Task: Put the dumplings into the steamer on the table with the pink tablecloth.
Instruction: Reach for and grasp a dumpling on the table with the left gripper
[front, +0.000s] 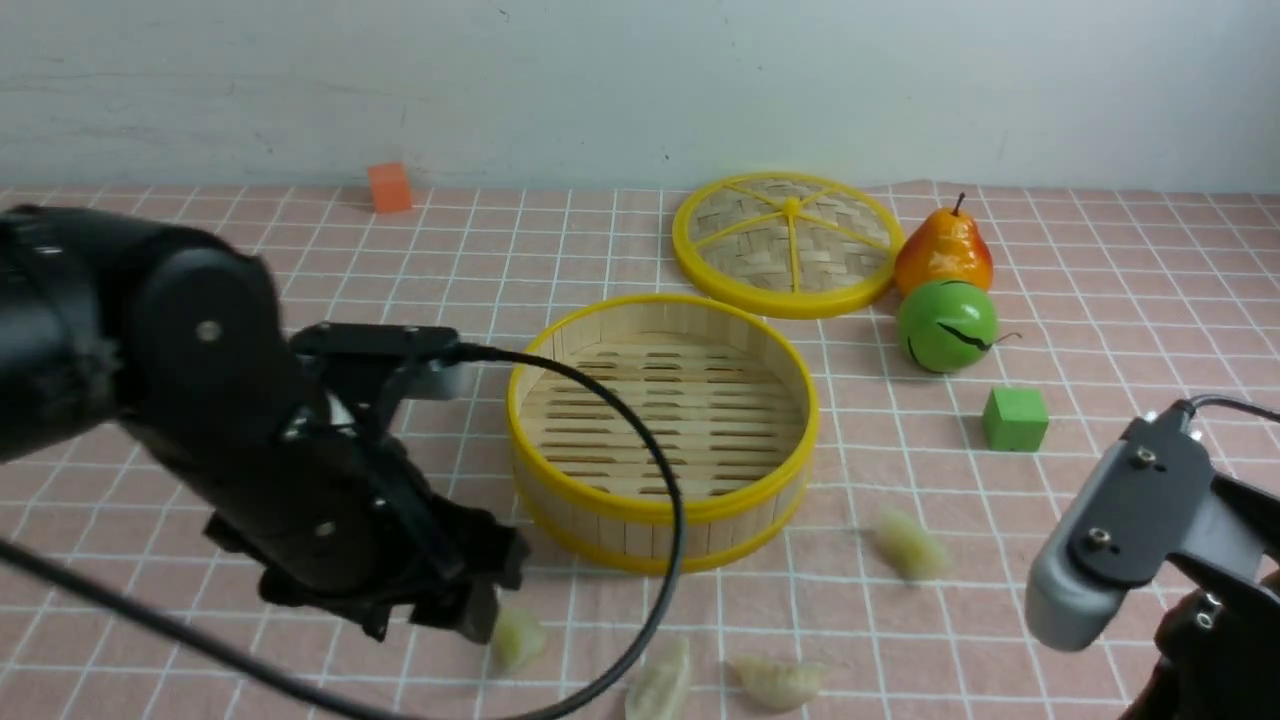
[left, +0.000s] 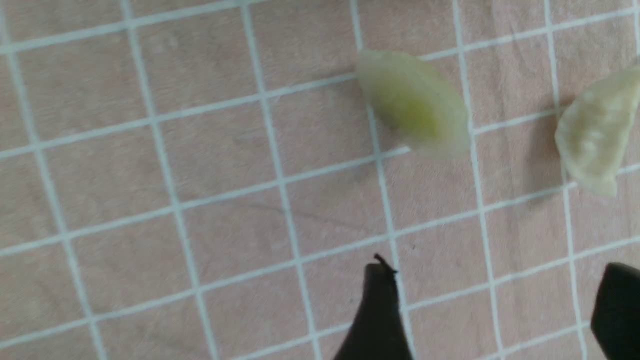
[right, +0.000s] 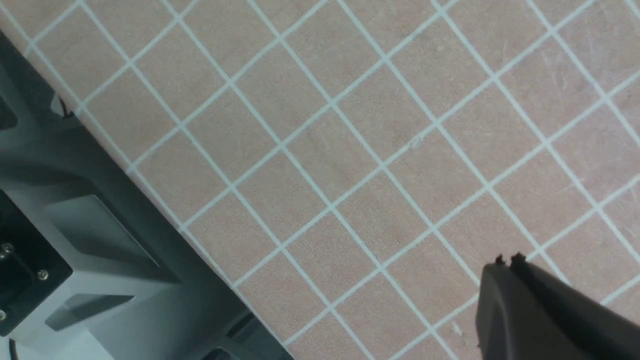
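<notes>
The steamer (front: 640, 508) stands empty mid-table on the pink tablecloth (front: 1100, 300). Several dumplings lie on the cloth in front of it: one (front: 517, 637) right beside my left gripper (front: 478, 612), two (front: 662, 685) (front: 780, 680) near the front edge, and one (front: 912, 545) further right. In the left wrist view my left gripper (left: 500, 280) is open and empty, low over the cloth, with one dumpling (left: 412, 102) just beyond the fingertips and another (left: 595, 135) to the side. My right gripper (right: 506, 262) is shut and empty over bare cloth near the table edge.
The woven yellow-rimmed lid (front: 790, 240) lies behind the steamer. A pear (front: 945, 250), a green ball-like fruit (front: 947, 325) and a green cube (front: 1015, 418) sit at the right. An orange cube (front: 389, 187) is at the back left. My left arm's cable (front: 655, 470) arcs across the steamer.
</notes>
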